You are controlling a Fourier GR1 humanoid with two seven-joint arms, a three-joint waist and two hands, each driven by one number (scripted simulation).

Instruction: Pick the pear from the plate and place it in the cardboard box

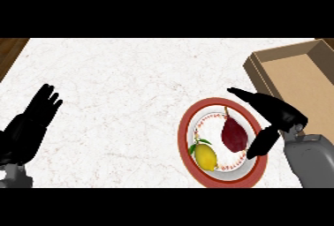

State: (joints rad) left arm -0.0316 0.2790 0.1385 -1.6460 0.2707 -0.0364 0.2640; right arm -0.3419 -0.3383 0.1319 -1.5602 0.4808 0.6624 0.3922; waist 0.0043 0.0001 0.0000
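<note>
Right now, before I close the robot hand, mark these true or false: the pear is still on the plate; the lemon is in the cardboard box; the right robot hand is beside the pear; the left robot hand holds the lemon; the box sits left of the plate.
1. The dark red pear lies on the round red-rimmed plate. True.
2. The yellow lemon is in the open brown cardboard box. False: it lies on the plate, next to the pear.
3. The right robot hand is beside the pear, fingers and thumb spread. True.
4. The left robot hand holds the lemon. False: it rests open at the view's left edge.
5. The box sits left of the plate. False: right.
</note>
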